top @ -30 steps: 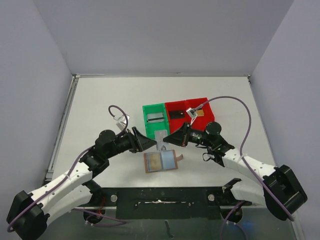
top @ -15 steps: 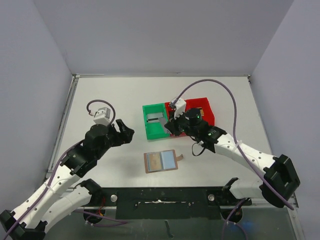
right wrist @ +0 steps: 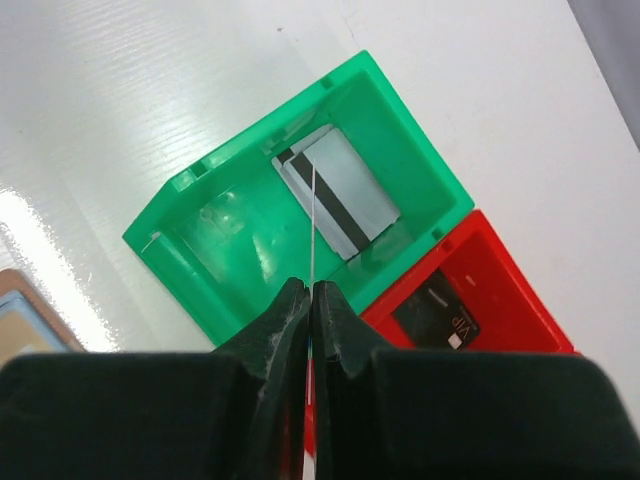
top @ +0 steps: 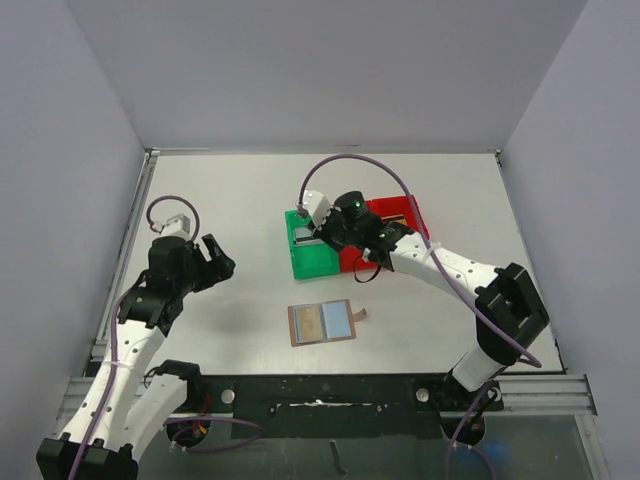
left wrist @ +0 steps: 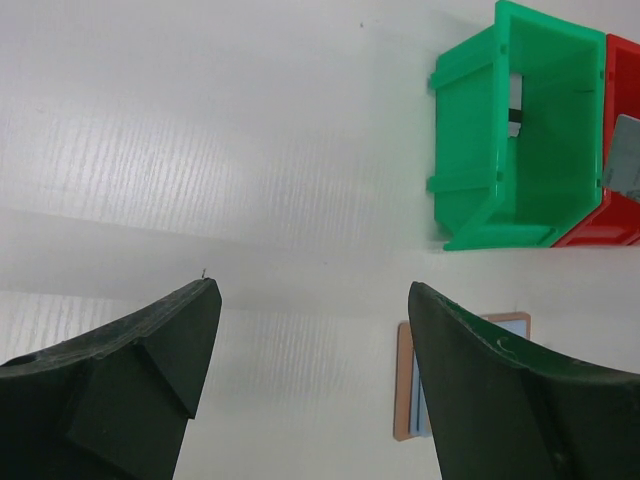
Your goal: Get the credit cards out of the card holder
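Right fingers point(right wrist: 296, 300), pinching a thin card point(right wrist: 313, 220) edge-on, have swung down over the green bin point(right wrist: 190, 235); left fingers point(left wrist: 190, 310), spread wide, have pulled back leftward. The card holder point(top: 322, 323) lies open on the bench point(top: 220, 200), unmoved.

The green bin point(right wrist: 230, 250) looked glossy plastic; the red bin point(right wrist: 510, 300) touching it likewise. The table point(left wrist: 200, 150) around the green bin showed a faintly ribbed sheen. Near it, the card holder point(top: 322, 323) looked matt, leather-like.
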Controlling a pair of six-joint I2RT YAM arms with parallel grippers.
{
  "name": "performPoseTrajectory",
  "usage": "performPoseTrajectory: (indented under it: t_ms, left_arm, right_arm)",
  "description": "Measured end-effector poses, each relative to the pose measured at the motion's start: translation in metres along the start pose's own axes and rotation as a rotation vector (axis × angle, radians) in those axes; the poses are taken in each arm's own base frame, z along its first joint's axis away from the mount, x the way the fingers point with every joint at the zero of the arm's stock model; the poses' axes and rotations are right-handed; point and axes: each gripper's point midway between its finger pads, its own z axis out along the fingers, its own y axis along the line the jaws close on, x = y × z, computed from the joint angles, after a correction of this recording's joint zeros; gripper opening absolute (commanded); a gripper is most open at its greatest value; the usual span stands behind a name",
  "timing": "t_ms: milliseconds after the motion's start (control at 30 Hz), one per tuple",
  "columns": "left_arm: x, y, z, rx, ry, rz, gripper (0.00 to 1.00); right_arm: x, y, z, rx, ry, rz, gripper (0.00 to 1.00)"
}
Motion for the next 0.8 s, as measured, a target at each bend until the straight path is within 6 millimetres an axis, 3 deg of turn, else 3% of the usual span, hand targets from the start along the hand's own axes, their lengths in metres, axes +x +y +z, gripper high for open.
performPoseTrajectory:
  t_ms: [167, 300, 500, 800]
  left_arm:
    - [0.006, 0.001, 0.003, 0.031, 0.027, 0.009, 0.76]
    - [0.004, -0.004, 0.0, 0.063, 0.01, 0.013, 0.76]
    - [-0.009, -0.003, -0.01, 0.083, -0.067, 0.003, 0.76]
    - [-0.018, -0.003, -0.012, 0.1, -0.1, -0.005, 0.76]
  right_arm:
    - [-0.004, -0.002, 0.023, -0.052, 0.024, -0.112, 0.0]
    - [0.007, 0.0, 0.042, -0.09, 0.064, -0.182, 0.0]
    - [0.025, -0.004, 0.066, -0.123, 0.125, -0.27, 0.0]
    - [0.026, -0.02, 0.09, -0.122, 0.163, -0.399, 0.0]
